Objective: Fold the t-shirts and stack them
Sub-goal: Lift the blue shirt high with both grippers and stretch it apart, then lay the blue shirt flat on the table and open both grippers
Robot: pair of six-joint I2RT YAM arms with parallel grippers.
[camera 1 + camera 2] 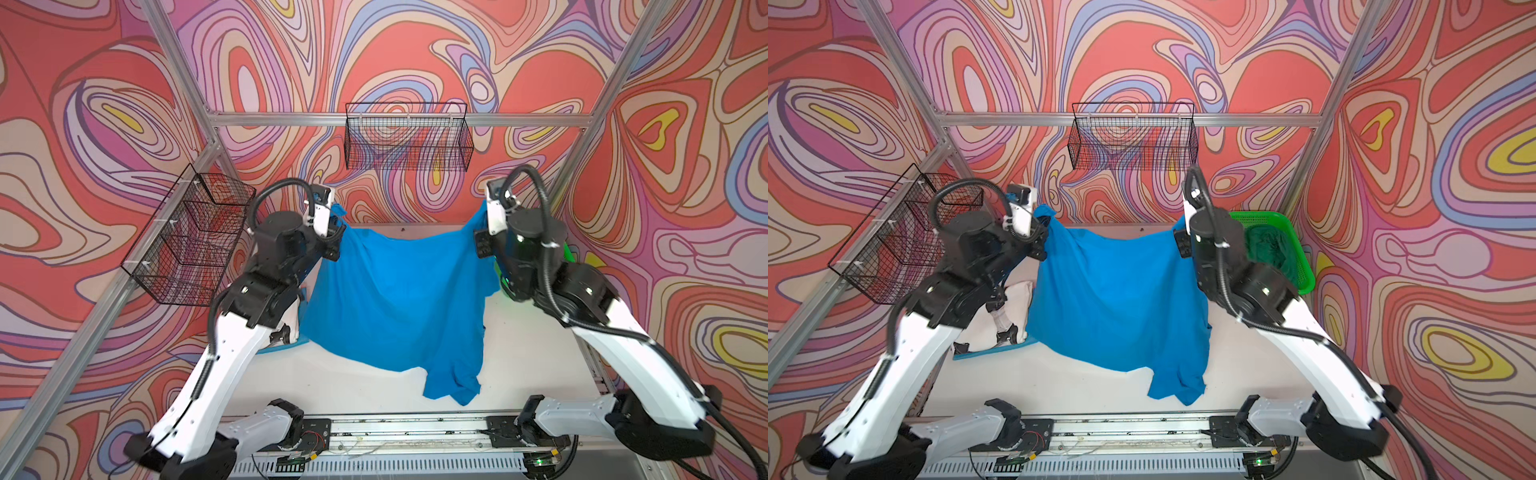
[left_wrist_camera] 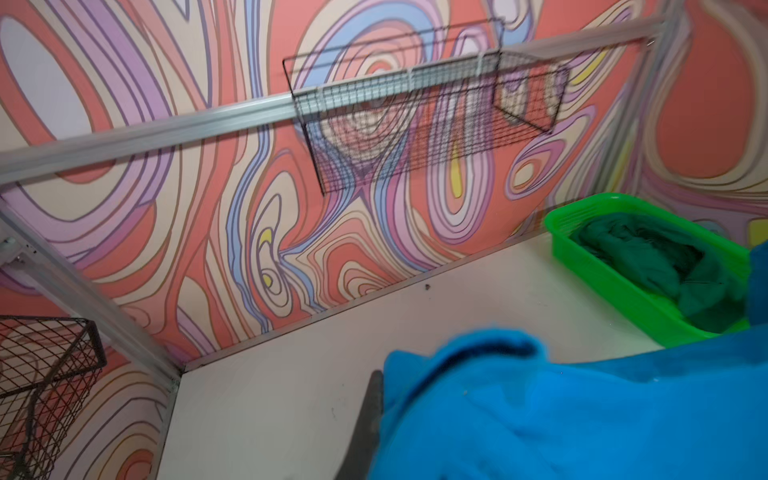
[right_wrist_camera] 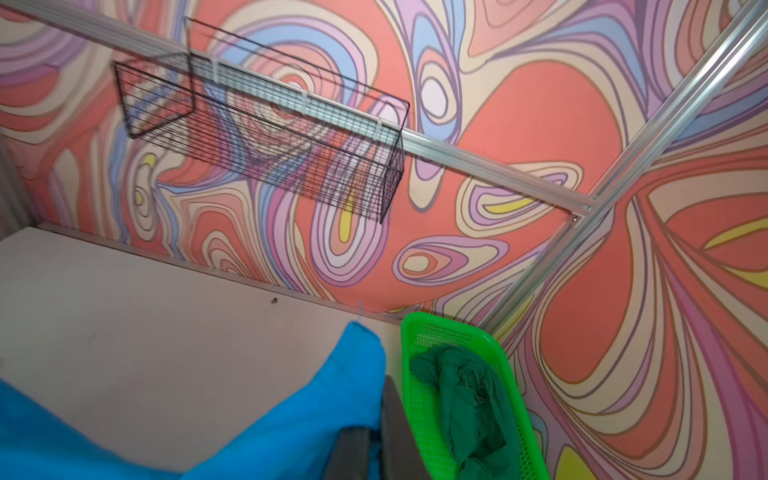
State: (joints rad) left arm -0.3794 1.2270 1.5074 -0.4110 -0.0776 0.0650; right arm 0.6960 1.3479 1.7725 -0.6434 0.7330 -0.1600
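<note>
Grip: left hand (image 1: 336,227) and right hand (image 1: 483,228) each clamped on 1 top corner of blue shirt (image 1: 395,299). Shirt hangs spread just beside basket (image 1: 1304,266), lower end on bench (image 1: 532,332). Risks: thin pinch slips, corner drops; sagging middle wrinkles at laydown; right arm (image 1: 536,257) nudges basket.

Blue t-shirt (image 1: 395,299), apparently dark-green t-shirt (image 3: 465,399)

Bright blue t-shirt (image 1: 395,299) spread aloft, hem drooping; dark green t-shirt (image 1: 1271,249) crumpled far right; white t-shirt (image 1: 1019,303) folded left
</note>
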